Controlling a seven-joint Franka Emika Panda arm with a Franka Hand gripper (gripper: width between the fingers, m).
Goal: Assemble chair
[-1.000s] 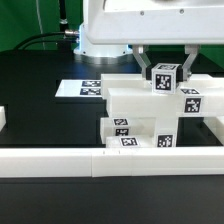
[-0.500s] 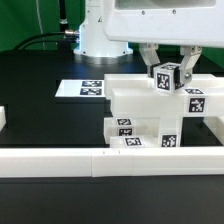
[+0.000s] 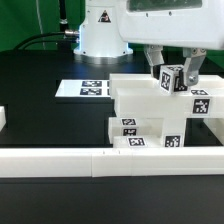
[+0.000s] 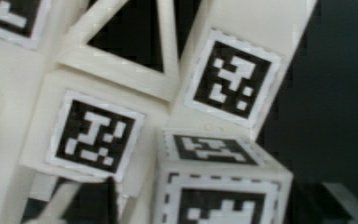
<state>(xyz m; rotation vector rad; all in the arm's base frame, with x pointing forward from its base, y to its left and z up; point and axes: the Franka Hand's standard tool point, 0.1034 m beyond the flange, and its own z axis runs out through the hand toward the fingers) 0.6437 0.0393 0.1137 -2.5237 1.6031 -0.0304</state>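
The partly built white chair (image 3: 140, 108) stands behind the front rail in the exterior view, a stack of chunky slabs and posts with marker tags. My gripper (image 3: 172, 80) is above its middle, opening around a small tagged square post (image 3: 171, 78) that is turned but level and sits on top of the chair near its middle. One grey finger (image 3: 190, 70) shows on each side of the post. In the wrist view the tagged post (image 4: 220, 190) fills the near edge, with other tagged chair parts (image 4: 105, 135) close beyond it. Whether the post is joined to the chair is hidden.
A long low white rail (image 3: 90, 160) runs across the front of the black table. The marker board (image 3: 85, 89) lies flat to the exterior view's left of the chair. A small white piece (image 3: 3, 118) sits at the left edge. The arm's base (image 3: 100, 35) stands behind.
My gripper and the post have moved a little to the exterior view's right, and the post has turned. The chair's tagged parts have shifted right with it.
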